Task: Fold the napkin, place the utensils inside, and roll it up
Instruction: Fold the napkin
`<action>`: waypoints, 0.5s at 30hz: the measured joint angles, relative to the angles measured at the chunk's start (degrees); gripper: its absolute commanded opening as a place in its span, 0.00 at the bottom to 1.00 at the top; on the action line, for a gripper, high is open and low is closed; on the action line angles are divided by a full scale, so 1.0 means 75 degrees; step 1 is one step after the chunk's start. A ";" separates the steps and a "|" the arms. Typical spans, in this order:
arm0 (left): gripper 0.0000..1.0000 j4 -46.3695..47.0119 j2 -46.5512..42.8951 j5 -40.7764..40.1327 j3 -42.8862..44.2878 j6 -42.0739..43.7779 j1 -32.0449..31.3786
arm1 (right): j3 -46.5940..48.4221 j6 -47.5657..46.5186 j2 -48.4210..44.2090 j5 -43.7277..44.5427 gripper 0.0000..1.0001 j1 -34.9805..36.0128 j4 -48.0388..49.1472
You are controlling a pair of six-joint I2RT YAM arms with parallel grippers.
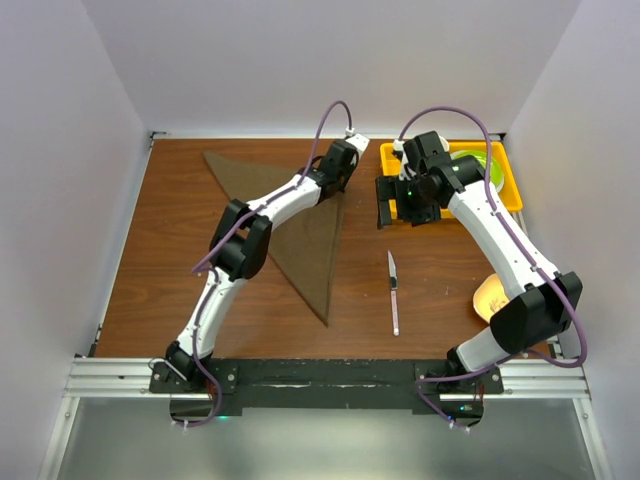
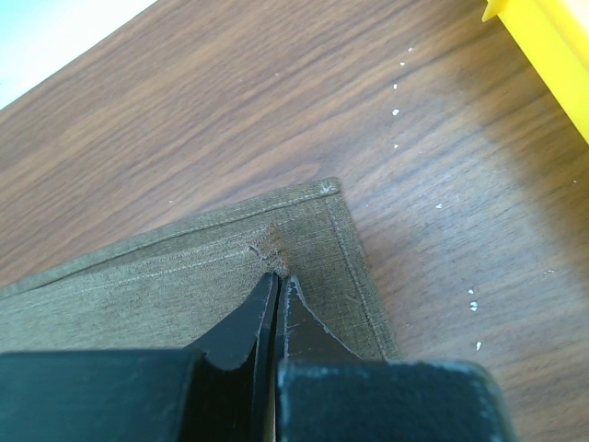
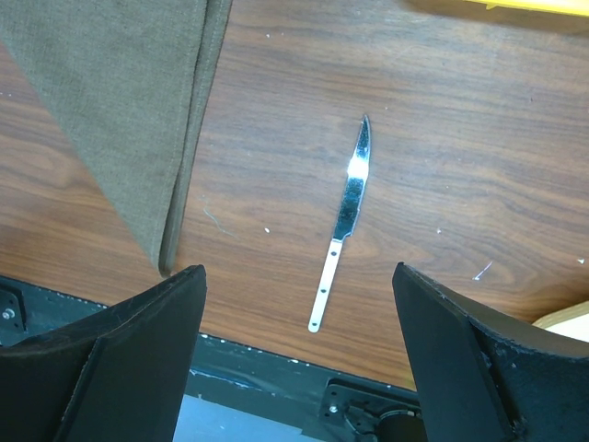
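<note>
The left gripper, jaws pressed together, is pinching the napkin at its far right corner, arm stretching forward. The right gripper is hovering spread wide near the knife, which is lying right of the napkin.

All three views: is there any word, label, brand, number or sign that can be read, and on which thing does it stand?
None. The napkin, the knife, the yellow tray and the wooden table show no readable text, label or number in any view.
</note>
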 measured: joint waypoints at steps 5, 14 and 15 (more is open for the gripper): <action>0.00 0.0117 0.0105 0.0038 0.0009 0.0000 0.0000 | -0.0023 0.0000 -0.0012 0.0000 0.87 0.0000 -0.0038; 0.00 0.0204 0.0242 0.0119 0.0087 -0.0017 0.0000 | -0.0125 0.0000 -0.0015 0.0006 0.87 0.0000 -0.0052; 0.00 0.0207 0.0248 0.0131 0.0087 -0.0017 0.0000 | -0.0128 0.0000 -0.0015 0.0003 0.87 0.0000 -0.0061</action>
